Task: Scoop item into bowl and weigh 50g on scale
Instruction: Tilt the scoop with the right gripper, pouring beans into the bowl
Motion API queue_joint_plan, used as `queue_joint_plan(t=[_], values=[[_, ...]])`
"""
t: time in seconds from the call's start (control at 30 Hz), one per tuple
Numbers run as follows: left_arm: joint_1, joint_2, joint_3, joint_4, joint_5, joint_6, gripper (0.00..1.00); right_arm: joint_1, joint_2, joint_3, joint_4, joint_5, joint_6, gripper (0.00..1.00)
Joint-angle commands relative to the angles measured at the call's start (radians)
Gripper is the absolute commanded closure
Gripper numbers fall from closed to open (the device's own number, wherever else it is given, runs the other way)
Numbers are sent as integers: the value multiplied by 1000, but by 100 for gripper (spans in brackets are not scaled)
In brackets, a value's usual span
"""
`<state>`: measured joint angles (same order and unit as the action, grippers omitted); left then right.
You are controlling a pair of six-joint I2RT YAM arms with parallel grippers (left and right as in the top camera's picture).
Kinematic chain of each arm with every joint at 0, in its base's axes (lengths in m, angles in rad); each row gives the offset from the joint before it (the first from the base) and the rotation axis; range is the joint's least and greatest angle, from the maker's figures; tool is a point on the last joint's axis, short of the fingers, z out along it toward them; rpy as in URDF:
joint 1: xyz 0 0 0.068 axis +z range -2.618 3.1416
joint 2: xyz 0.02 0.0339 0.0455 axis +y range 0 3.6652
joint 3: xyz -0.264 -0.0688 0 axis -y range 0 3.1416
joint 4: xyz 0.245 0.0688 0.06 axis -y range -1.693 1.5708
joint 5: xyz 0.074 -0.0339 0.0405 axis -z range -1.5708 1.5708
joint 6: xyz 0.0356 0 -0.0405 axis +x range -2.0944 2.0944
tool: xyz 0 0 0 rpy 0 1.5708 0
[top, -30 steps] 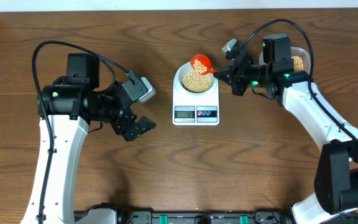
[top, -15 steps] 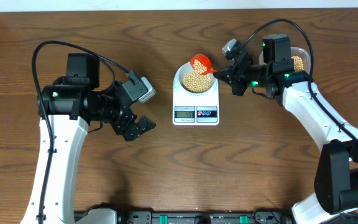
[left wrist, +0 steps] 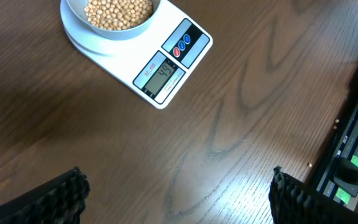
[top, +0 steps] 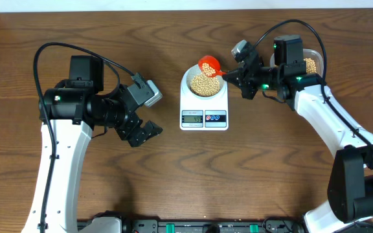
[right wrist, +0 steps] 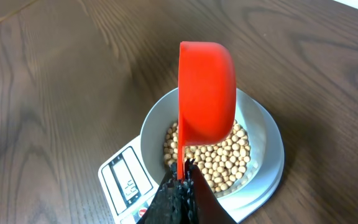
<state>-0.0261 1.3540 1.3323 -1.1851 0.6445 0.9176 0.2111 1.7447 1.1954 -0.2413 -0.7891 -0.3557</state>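
Observation:
The pale bowl (top: 204,83) sits on the white scale (top: 204,118) and holds many tan beans (top: 203,84). My right gripper (top: 233,76) is shut on the thin handle of a red scoop (top: 208,65), whose cup is tipped on its side over the bowl's far rim. In the right wrist view the scoop (right wrist: 206,90) hangs above the beans (right wrist: 222,160) in the bowl (right wrist: 263,124); the right gripper (right wrist: 182,180) pinches its handle. My left gripper (top: 146,133) is open and empty over bare wood, left of the scale (left wrist: 166,68). The screen (left wrist: 160,73) shows digits.
A clear tub (top: 311,65) with more beans stands at the back right, behind my right arm. The rig's black rail (top: 199,226) runs along the table's front edge.

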Motion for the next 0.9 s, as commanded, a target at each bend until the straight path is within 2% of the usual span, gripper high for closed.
queue_joint_plan(t=[0.0, 0.87], values=[[4, -2, -1, -3, -2, 13, 5, 10, -30, -6, 5, -26, -20, 99], [4, -2, -1, -3, -2, 13, 5, 10, -30, -6, 3, -26, -5, 99]])
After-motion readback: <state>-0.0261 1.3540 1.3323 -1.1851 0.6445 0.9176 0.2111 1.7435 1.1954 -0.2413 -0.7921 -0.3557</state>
